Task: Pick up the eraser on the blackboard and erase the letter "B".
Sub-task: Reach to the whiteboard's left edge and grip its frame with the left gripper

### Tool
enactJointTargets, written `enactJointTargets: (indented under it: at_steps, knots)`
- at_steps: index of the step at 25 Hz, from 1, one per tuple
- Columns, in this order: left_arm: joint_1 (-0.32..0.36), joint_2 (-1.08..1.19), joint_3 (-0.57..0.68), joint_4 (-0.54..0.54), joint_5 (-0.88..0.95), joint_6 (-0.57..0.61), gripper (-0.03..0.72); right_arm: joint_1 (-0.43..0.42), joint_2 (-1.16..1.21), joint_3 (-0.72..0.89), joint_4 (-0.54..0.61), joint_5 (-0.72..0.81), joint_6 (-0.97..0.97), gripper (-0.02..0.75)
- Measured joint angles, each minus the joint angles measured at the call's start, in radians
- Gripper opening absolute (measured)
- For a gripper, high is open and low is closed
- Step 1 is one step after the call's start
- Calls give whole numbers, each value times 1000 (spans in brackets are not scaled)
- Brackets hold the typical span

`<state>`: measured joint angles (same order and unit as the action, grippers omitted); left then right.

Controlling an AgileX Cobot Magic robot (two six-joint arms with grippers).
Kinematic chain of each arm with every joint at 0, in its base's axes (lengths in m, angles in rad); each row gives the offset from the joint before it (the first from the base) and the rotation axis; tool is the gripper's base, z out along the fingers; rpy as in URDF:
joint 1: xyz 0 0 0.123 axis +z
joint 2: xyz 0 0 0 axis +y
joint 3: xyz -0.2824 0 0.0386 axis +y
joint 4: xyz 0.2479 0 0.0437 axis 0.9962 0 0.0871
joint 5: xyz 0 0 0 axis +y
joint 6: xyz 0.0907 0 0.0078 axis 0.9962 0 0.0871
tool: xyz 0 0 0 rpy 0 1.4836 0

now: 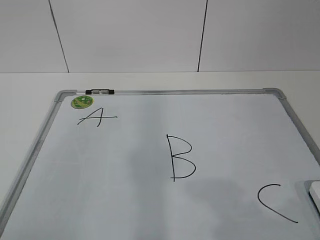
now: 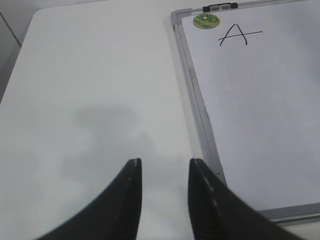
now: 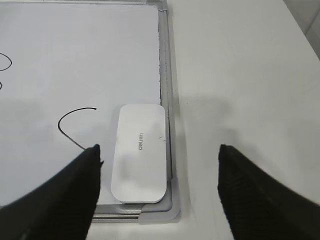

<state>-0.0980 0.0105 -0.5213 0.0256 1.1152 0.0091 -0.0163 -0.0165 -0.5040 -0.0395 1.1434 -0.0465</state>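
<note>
The blackboard [image 1: 170, 92] lies flat on the white table, with a black "A" [image 1: 96, 117], the letter "B" [image 1: 180, 157] and a "C" [image 1: 275, 202] drawn on it. The white eraser [image 3: 140, 152] rests in the board's near right corner beside the "C" [image 3: 70, 125]; only its edge [image 1: 314, 192] shows in the exterior view. My right gripper [image 3: 159, 148] hovers above the eraser, open wide, its fingers apart on either side of it and nothing held. My left gripper [image 2: 165, 162] stands open and empty over bare table, left of the board's frame [image 2: 200, 110].
A small black-and-clear marker [image 1: 100, 91] sits on the board's far rail, and a round green sticker [image 1: 82, 102] lies just below it. White table surrounds the board, with a tiled wall behind. The silver frame [image 3: 164, 60] runs along the eraser's right side.
</note>
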Motion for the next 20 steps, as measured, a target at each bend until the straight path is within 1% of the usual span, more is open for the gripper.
enactJointTargets:
  at_steps: [17,20]
  knots:
    - [0,0,0,0,0,0,241,0,0,-4,-14,0,-2,583]
    - [0,0,0,0,0,0,241,0,33,-11,-14,0,-2,583]
